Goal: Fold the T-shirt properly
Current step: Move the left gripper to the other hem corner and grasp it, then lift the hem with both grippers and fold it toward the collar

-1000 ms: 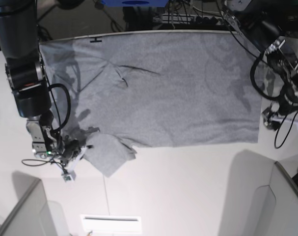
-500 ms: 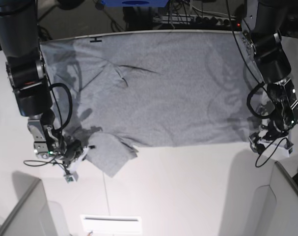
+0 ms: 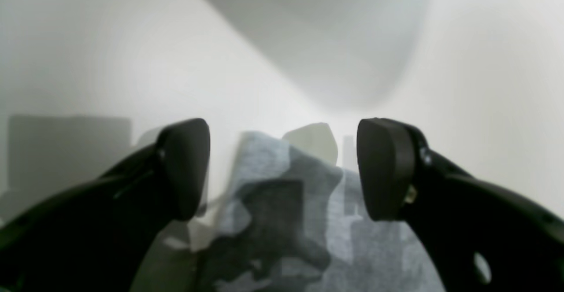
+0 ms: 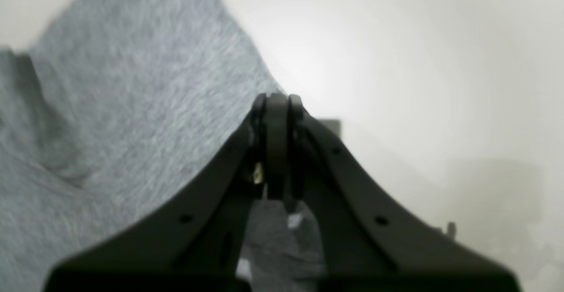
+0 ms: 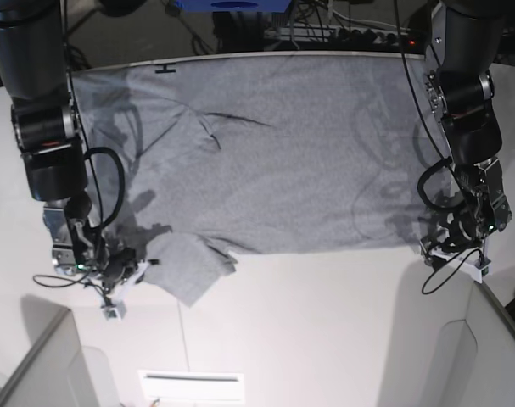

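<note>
The heather-grey T-shirt (image 5: 274, 153) lies spread flat on the white table, plain side up, with a small black neck mark (image 5: 165, 69) at the far left. One sleeve (image 5: 187, 270) lies crumpled at the near left. My right gripper (image 5: 131, 264) is at that sleeve's edge. In the right wrist view the gripper (image 4: 276, 107) is shut, with grey sleeve cloth (image 4: 132, 107) beside and under its fingers. My left gripper (image 5: 448, 248) is at the near right hem corner. In the left wrist view the gripper (image 3: 282, 168) is open with the cloth corner (image 3: 286, 190) between its fingers (image 3: 187, 168).
Grey partition walls stand at the near left (image 5: 36, 365) and near right (image 5: 486, 339). A white label strip (image 5: 192, 383) lies at the near table edge. Cables and a blue object (image 5: 232, 4) sit behind the table's far edge. Loose cables hang from both arms.
My left arm has swung in and down from the right side to the shirt's near right hem corner. My right gripper has shifted slightly toward the near edge at the sleeve.
</note>
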`<state>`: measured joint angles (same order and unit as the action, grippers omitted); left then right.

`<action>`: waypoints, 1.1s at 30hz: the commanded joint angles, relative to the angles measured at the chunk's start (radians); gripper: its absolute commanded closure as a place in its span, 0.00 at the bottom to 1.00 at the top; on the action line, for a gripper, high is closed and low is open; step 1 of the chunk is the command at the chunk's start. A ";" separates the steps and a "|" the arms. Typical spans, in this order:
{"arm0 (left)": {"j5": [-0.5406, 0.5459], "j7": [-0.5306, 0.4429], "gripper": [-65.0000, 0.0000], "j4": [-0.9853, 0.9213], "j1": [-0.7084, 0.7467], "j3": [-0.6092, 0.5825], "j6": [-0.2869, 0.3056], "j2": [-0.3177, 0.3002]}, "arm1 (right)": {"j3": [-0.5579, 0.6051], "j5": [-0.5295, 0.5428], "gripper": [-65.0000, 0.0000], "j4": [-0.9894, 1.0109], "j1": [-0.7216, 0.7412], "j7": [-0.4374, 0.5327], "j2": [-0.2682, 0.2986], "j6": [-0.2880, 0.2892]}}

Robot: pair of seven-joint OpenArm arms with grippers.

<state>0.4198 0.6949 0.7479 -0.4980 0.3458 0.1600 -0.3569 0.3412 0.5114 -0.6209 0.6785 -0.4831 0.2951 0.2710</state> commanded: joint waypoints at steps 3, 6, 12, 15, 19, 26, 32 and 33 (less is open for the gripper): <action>0.003 0.004 0.32 0.014 0.002 -0.001 -0.003 -0.008 | -0.015 0.000 1.00 -0.014 0.040 0.024 0.013 0.001; 0.003 0.004 0.58 0.020 0.014 -0.001 -0.003 -0.008 | -0.015 0.000 1.00 -0.007 0.033 0.024 0.013 0.001; 0.004 0.004 1.00 0.022 0.022 0.002 -0.001 -0.006 | -0.015 0.000 1.00 -0.009 0.017 0.024 0.013 0.001; 0.004 0.007 1.00 0.025 0.022 0.003 0.033 -0.009 | -0.015 0.000 1.00 -0.009 0.013 0.024 0.011 0.001; 0.006 0.013 1.00 0.104 0.052 0.009 0.094 -0.008 | -0.015 0.000 1.00 -0.009 0.008 0.025 0.011 0.001; 0.008 0.052 1.00 0.336 0.160 0.014 0.094 -0.004 | -0.018 0.000 1.00 -0.015 -0.018 0.028 0.013 0.001; 0.008 0.131 1.00 0.511 0.221 0.124 0.097 0.025 | -0.023 0.003 1.00 -0.115 -0.062 0.030 0.042 0.001; 0.008 0.139 1.00 0.526 0.227 0.124 0.097 0.025 | -0.024 0.003 1.00 -0.133 -0.073 0.027 0.042 0.000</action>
<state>0.4160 0.8528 1.2560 -0.2462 0.4690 0.2543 -0.3168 0.3233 0.5045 -0.7372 0.5716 -0.4747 0.3328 0.2703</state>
